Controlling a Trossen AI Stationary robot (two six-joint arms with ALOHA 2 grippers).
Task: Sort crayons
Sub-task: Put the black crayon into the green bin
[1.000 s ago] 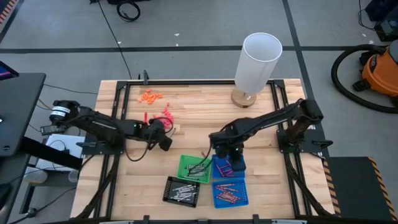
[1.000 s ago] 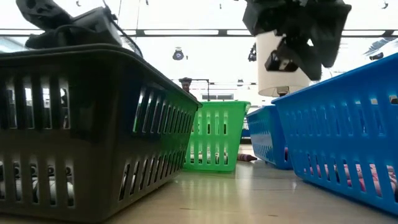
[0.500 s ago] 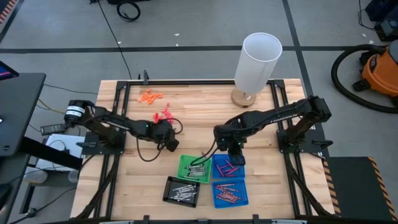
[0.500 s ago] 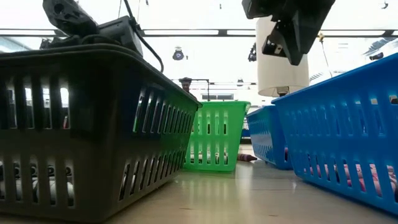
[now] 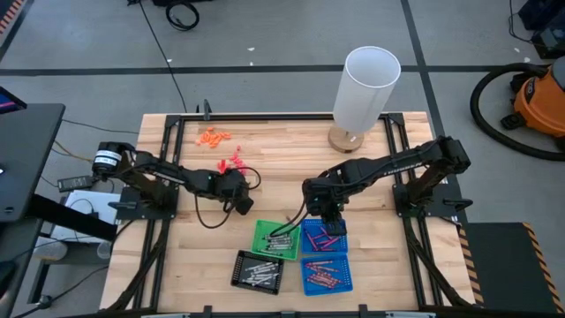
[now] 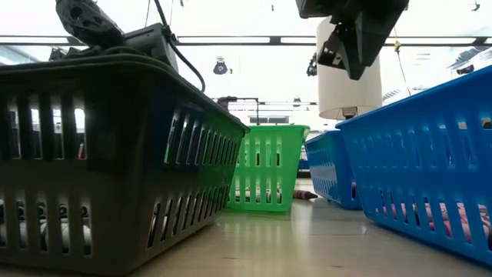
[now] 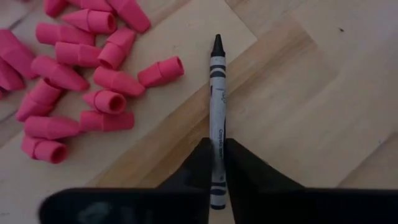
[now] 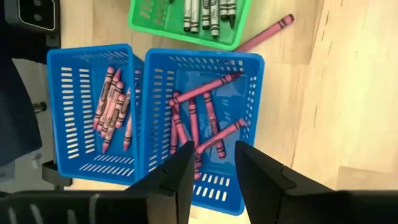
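A grey crayon point(image 7: 217, 106) with a black tip lies on the wood beside a heap of pink caps point(image 7: 74, 68). My left gripper point(image 5: 240, 193) is shut on it, left of the table's middle. My right gripper point(image 8: 210, 163) hovers open, with nothing between its fingers, above a blue basket point(image 8: 249, 124) of pink crayons point(image 8: 205, 118). A second blue basket point(image 8: 68, 118) also holds pink crayons. Grey crayons lie in the green basket point(image 5: 276, 238) and the black basket point(image 5: 258, 270). One pink crayon point(image 8: 264, 34) lies loose on the table by the green basket. My left gripper pinches the grey crayon between its two fingers point(image 7: 200, 163), on the crayon's two long sides in its rear half point(image 7: 217, 146). The black tip point(image 7: 217, 45) sticks out past the fingertips. Whether the crayon is raised off the wood, I cannot tell.
A tall white cylinder point(image 5: 365, 88) on a round base stands at the far edge. Small orange bits point(image 5: 213, 137) lie at the far left. The four baskets crowd the near middle. Bare wood lies between the arms and at the near left.
My left gripper has come down a little beside the pink caps, and now stays still. My right gripper has risen a little above the blue baskets.
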